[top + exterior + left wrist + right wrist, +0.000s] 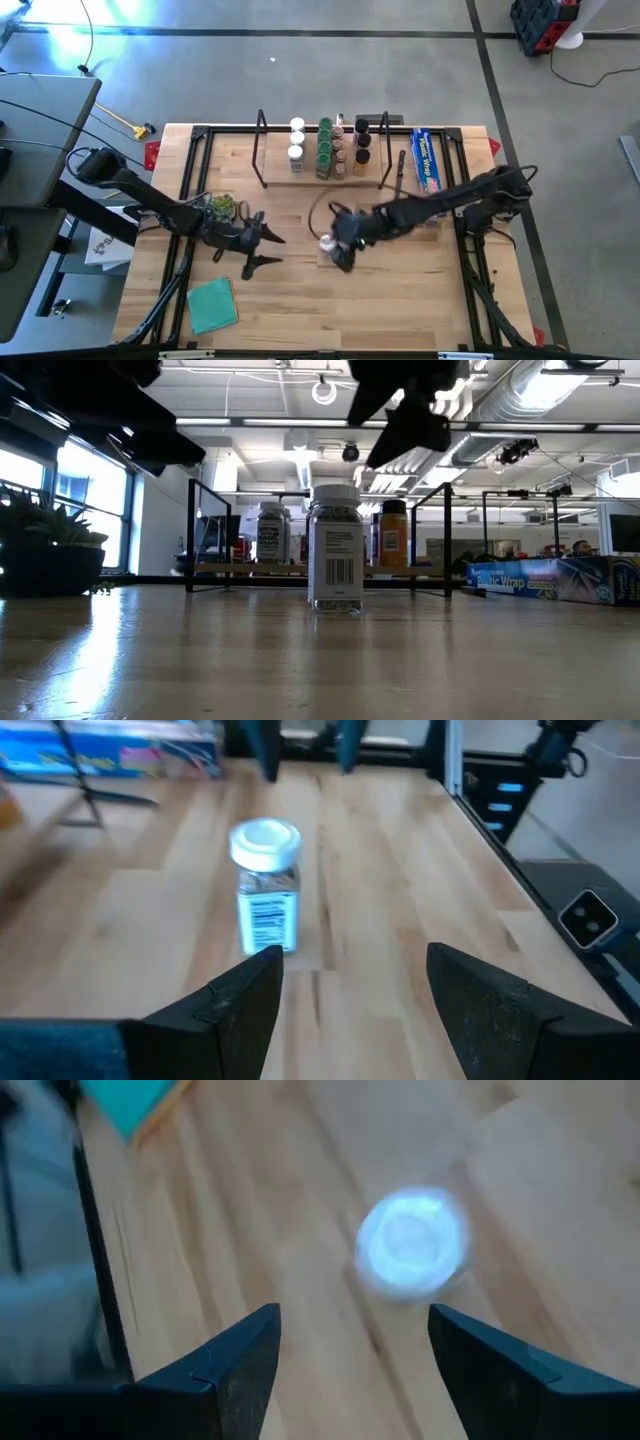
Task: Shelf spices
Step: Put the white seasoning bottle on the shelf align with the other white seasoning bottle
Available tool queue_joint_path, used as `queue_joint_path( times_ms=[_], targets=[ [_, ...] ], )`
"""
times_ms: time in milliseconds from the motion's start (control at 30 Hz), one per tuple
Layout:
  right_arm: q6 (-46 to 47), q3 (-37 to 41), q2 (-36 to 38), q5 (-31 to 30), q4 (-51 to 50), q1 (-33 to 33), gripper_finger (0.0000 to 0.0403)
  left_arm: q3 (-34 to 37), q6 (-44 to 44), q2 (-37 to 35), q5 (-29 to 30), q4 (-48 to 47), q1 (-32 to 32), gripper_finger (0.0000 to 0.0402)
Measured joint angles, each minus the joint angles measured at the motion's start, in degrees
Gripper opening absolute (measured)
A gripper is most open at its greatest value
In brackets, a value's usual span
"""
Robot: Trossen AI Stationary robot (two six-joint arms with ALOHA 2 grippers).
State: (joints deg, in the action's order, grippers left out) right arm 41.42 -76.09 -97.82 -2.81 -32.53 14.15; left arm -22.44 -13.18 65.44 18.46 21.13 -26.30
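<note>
Spice jar upright mid-table, both end effectors apart, R above, L beside

White-lidded clear jar; blue wrap box.

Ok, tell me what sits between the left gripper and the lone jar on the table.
Nothing: only bare wood separates the left gripper from the white-lidded jar. The high and left wrist views show it.

1 jar stands upright on the worktop between the left gripper and the right gripper, in front of the shelf carrying the other jars, with a box right of that shelf.
</note>
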Motion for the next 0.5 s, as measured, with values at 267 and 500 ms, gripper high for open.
queue_joint_path(
  times_ms=[267, 500],
  targets=[
    [2.41, 5.81, -4.81, -5.99, 5.64, 10.17, 0.0233, -1.17, -0.24, 16.47, -15.47, 14.91, 7.23, 0.0219],
    [3.74, 10.71, -8.29, -16.28, 15.28, 9.29, 0.0177, -8.37, -0.19, 29.48, -19.68, 16.58, 8.43, 0.0188]
  ],
)
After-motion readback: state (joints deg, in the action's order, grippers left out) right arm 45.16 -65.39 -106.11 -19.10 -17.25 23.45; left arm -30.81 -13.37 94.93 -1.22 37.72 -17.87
